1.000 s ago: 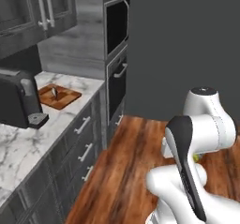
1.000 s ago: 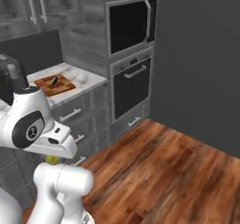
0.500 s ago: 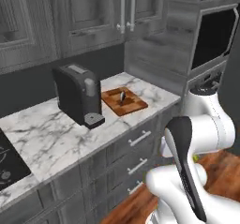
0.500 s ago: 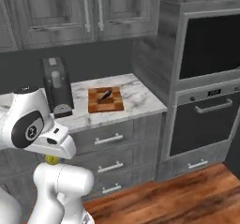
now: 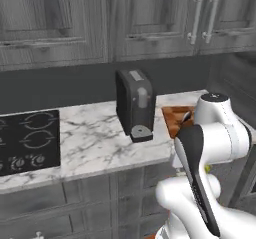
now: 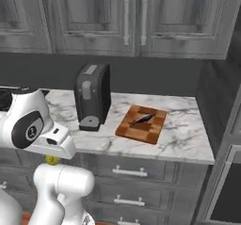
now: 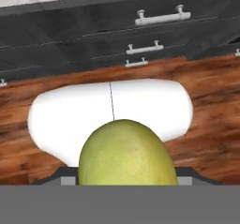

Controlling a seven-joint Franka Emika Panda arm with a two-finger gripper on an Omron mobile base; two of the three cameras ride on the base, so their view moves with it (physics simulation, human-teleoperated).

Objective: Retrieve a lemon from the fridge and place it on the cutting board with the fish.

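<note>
The lemon (image 7: 126,153), dull yellow-green, looms at the bottom of the hand view and hides the finger tips. My gripper (image 6: 52,157) hangs low in front of the counter drawers, pointing down at the floor, shut on the lemon (image 6: 52,161). A sliver of lemon (image 5: 207,169) peeks out beside my wrist in the left base view. The reddish-brown cutting board (image 6: 141,124) lies on the white marbled counter right of the coffee machine, with the dark fish (image 6: 142,120) on it. My arm hides part of the cutting board (image 5: 176,119). The fridge is out of view.
A black coffee machine (image 6: 92,96) (image 5: 135,105) stands on the counter (image 6: 183,134). A black stovetop (image 5: 27,140) lies at the left. Grey cupboards hang above, handled drawers (image 6: 128,172) sit below. A tall oven unit (image 6: 226,181) bounds the counter's right end.
The base has swung round, so both base views shifted: the oven wall slid away to the right and the counter with coffee machine and board now faces me. The lemon stays in the gripper.
</note>
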